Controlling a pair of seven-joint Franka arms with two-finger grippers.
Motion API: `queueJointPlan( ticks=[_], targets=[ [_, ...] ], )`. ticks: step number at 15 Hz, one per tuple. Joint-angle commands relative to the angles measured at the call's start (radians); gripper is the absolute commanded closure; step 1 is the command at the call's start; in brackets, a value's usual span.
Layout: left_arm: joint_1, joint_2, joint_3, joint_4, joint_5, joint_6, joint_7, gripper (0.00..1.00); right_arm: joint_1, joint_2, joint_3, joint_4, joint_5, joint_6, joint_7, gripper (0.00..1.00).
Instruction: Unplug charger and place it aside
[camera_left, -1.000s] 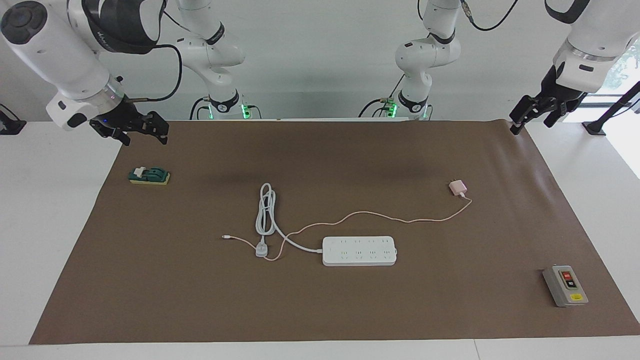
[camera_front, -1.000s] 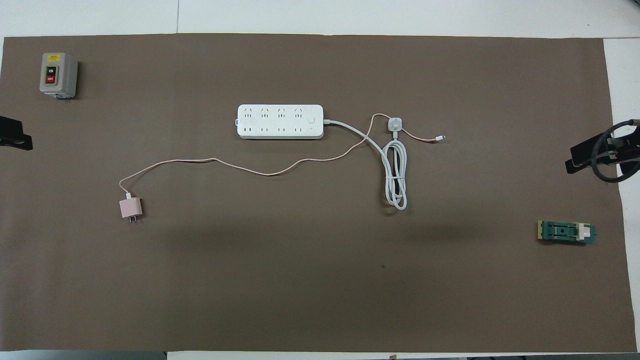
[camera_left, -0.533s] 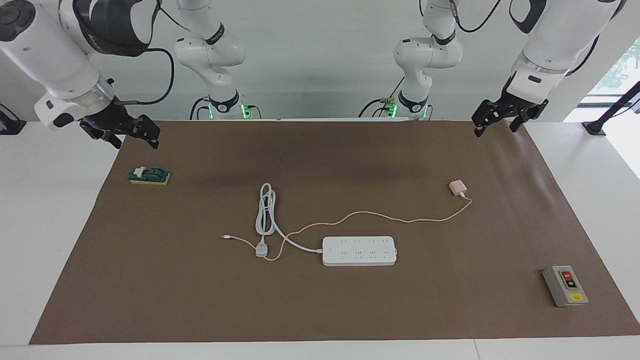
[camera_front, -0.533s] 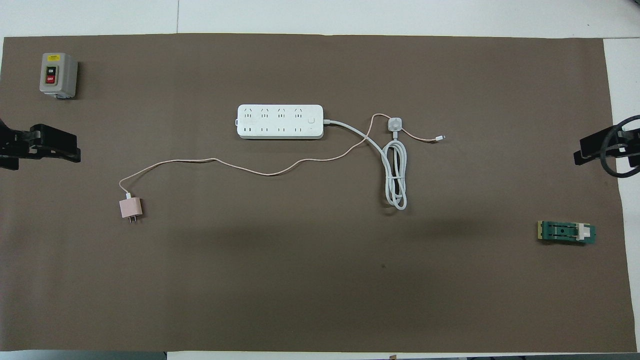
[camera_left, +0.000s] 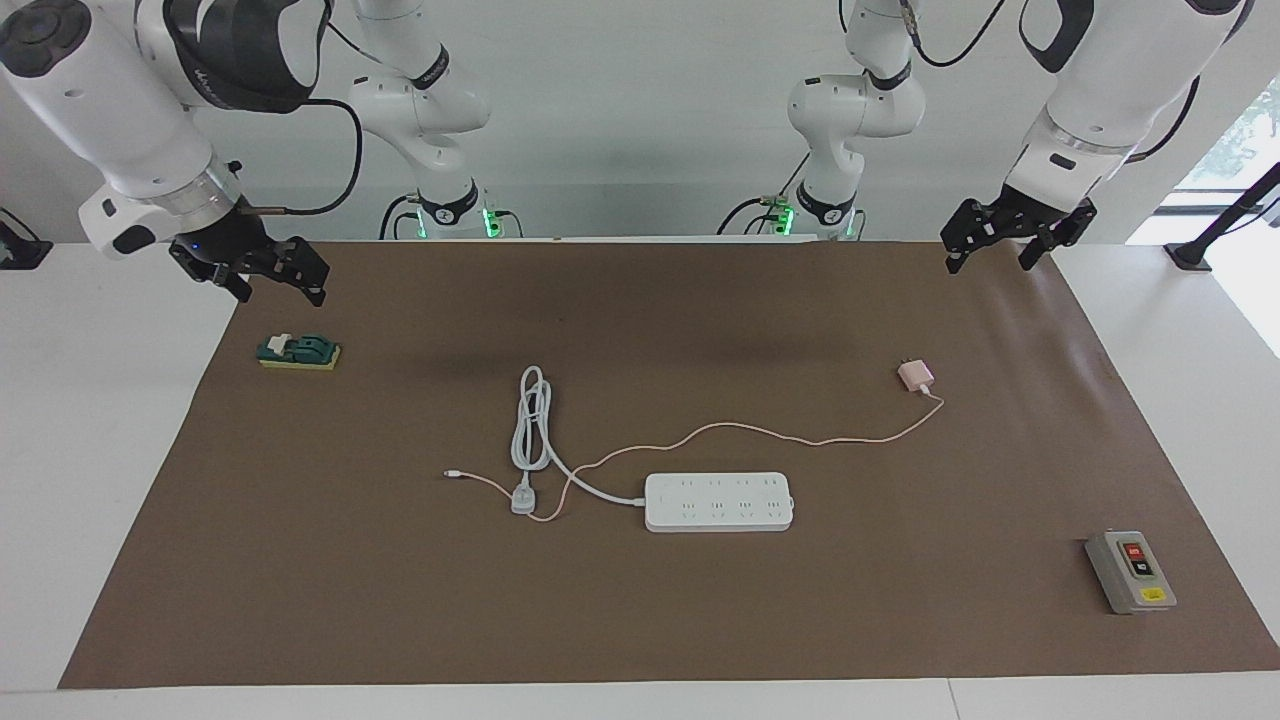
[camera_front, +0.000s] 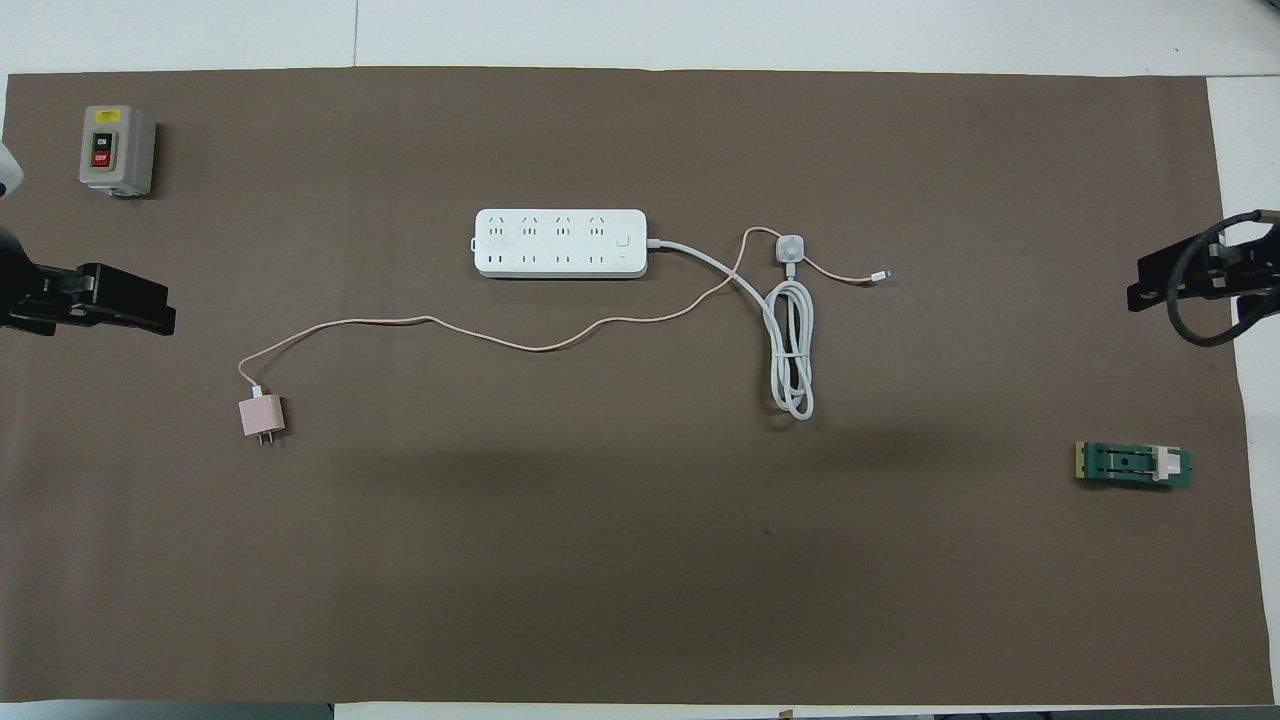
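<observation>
Overhead view shows our pink charger (camera_front: 262, 415) already unplugged, both grippers spread wide and empty, so we could snag its thin cable (camera_front: 500, 338).

White table (camera_left: 90, 420) carries a brown mat (camera_left: 700, 620).

pale pink charger (camera_left: 915, 376), white power strip (camera_left: 718, 502)

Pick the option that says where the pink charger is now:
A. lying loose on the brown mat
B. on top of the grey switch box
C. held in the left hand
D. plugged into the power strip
A: the charger lies on the brown mat, apart from the power strip, prongs bare.
</observation>
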Motion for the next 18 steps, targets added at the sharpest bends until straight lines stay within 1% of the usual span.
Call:
queueJointPlan(
  ticks=[1, 3, 8, 13, 15, 18],
  targets=[
    [-0.007, -0.004, 0.012, 0.01, -0.035, -0.002, 0.037, 0.0, -0.001, -0.029, 0.004, -0.033, -0.017, 0.017, 0.016, 0.0],
    [-0.007, -0.004, 0.012, 0.01, -0.035, -0.013, 0.045, 0.0, -0.001, -0.043, 0.004, -0.033, -0.017, 0.017, 0.016, 0.0],
    [-0.007, -0.004, 0.015, 0.01, -0.023, -0.056, 0.04, 0.0, -0.001, -0.045, 0.004, -0.031, -0.017, 0.017, 0.016, 0.0],
    [-0.007, -0.004, 0.016, 0.01, -0.023, -0.054, 0.011, 0.0, -0.001, -0.045, 0.004, -0.031, -0.017, 0.017, 0.016, 0.0],
    [-0.008, -0.004, 0.013, 0.01, 0.005, -0.054, -0.012, 0.0, 0.001, -0.045, 0.004, -0.031, -0.017, 0.017, 0.016, 0.0],
    [-0.008, -0.005, 0.013, 0.01, 0.007, -0.053, -0.014, 0.0, -0.001, -0.045, 0.004, -0.031, -0.017, 0.017, 0.016, 0.0]
  ],
)
